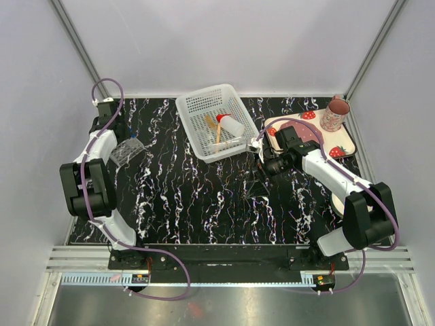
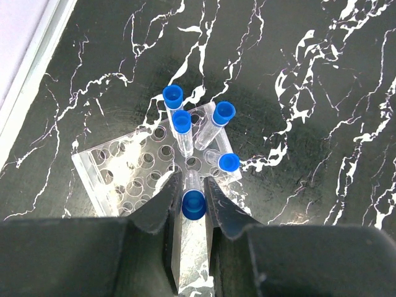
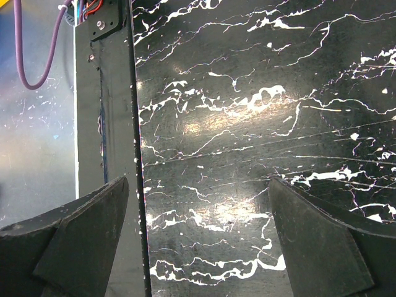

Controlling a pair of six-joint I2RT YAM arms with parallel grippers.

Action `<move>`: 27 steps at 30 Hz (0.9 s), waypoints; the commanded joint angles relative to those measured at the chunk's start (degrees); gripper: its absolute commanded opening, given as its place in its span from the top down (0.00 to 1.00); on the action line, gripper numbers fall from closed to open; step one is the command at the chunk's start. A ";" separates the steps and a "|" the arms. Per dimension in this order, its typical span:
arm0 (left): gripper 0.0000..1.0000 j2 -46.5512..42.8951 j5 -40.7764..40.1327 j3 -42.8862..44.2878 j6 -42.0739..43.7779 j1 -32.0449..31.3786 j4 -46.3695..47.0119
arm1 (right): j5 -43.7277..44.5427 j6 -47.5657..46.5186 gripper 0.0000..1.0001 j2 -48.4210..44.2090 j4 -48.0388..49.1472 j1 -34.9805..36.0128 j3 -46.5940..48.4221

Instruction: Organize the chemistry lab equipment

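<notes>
A clear tube rack (image 2: 117,176) lies on the black marbled table at the left (image 1: 127,152). Several small clear tubes with blue caps (image 2: 181,122) stand or lean in its right end. My left gripper (image 2: 193,182) is shut on one more blue-capped tube (image 2: 193,204), held just above the rack's near edge. A translucent red-capped squeeze bottle (image 1: 230,125) and thin orange sticks (image 1: 212,126) lie in a white basket (image 1: 197,102). My right gripper (image 3: 198,185) is open and empty, low over bare table right of the basket (image 1: 262,163). I cannot make out the funnel.
A strawberry-print tray (image 1: 340,151) with a pink mug (image 1: 335,113) sits at the back right, behind the right arm. The table's edge and a metal rail (image 3: 105,124) show on the left of the right wrist view. White walls close in the table.
</notes>
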 commanded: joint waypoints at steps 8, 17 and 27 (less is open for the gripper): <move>0.86 2.64 -1.51 3.52 -0.22 0.13 3.61 | -0.16 -1.20 0.00 -0.57 -0.27 0.00 1.18; 0.86 4.66 -1.69 4.40 -0.31 0.31 3.34 | 0.01 -1.20 0.00 -0.31 -0.18 0.00 1.10; 0.85 4.05 -3.10 1.94 -0.31 0.22 3.60 | -0.16 -1.28 0.00 0.22 -0.36 0.00 1.27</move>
